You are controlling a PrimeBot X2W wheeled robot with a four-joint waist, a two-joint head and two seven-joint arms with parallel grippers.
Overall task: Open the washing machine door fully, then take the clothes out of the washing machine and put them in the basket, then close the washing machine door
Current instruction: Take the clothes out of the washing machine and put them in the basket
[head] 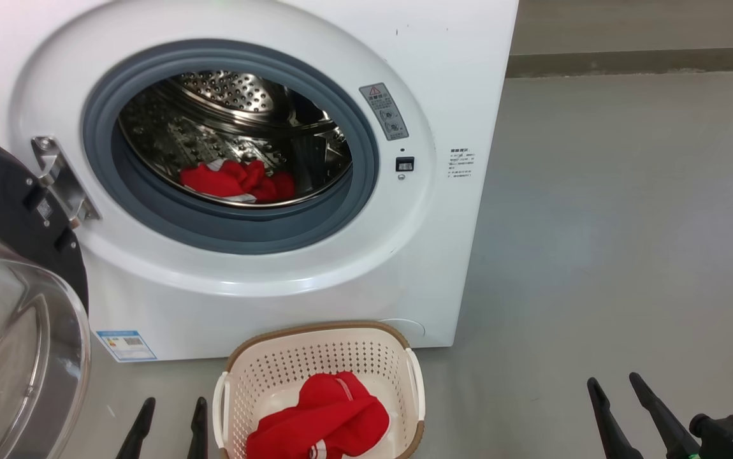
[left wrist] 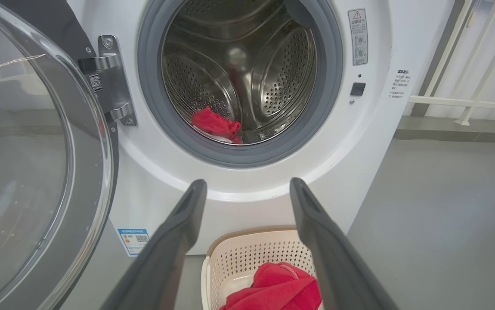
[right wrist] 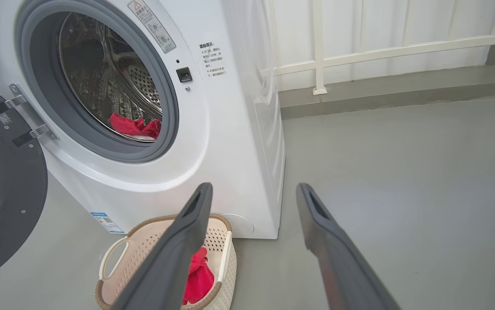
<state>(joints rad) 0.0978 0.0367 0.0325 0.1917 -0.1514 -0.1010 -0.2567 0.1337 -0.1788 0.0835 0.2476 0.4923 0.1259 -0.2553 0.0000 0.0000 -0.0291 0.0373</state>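
The washing machine (head: 462, 64) stands with its round opening facing the robot. The washing machine door (head: 3, 191) is swung wide on its hinge (head: 60, 182) at the left of the opening, with the glass bowl bulging out from the black rim. Inside the perforated drum (head: 226, 95), the clothes (head: 236, 182) lie bunched at the bottom, just behind the grey gasket (head: 226, 236). The heap is wider than it is tall, with its long axis running left to right across the drum. The basket (head: 315, 328) sits on the floor (head: 628, 223) just in front of the machine, below the opening. Its handles are at left and right, and its long axis appears to run from left to right. It holds a crumpled red garment (head: 322, 421) whose longer extent runs from lower left to upper right in the head view. The left gripper (head: 174, 408) is just left of the basket with its fingers pointing towards the machine. Its jaws are spread and released — nothing lies between them. The right gripper (head: 615, 386) is over bare floor, well apart from the basket, with its fingers leaning slightly left; it too is spread and holds nothing.
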